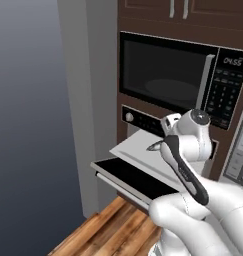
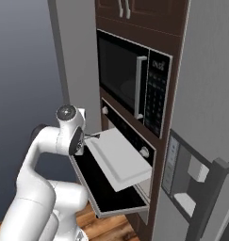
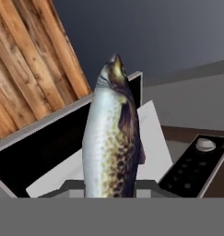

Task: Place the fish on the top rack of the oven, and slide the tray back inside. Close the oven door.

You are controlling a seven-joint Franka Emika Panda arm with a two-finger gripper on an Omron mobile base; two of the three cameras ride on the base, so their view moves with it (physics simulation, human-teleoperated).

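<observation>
A silvery, brown-speckled fish [image 3: 111, 143] stands up between my fingers, and my gripper [image 3: 111, 191] is shut on it. The grey tip of the fish [image 1: 154, 147] pokes out of the gripper [image 1: 164, 144] over the near left edge of the top rack [image 1: 143, 152]. That tray [image 2: 121, 160] is a pale grey sheet pulled out of the oven [image 2: 127, 136]. Below it the black oven door [image 2: 104, 188] lies open and flat. In the right base view the gripper [image 2: 88, 138] hangs at the tray's left corner. My fingertips show on either side of the fish.
The black microwave [image 1: 168, 75] sits right above the oven's control strip [image 1: 143, 120] with silver knobs. A grey wall [image 1: 88, 100] runs to the left. A fridge dispenser panel [image 2: 191, 181] is on the right. Wooden floor [image 1: 113, 227] lies below the door.
</observation>
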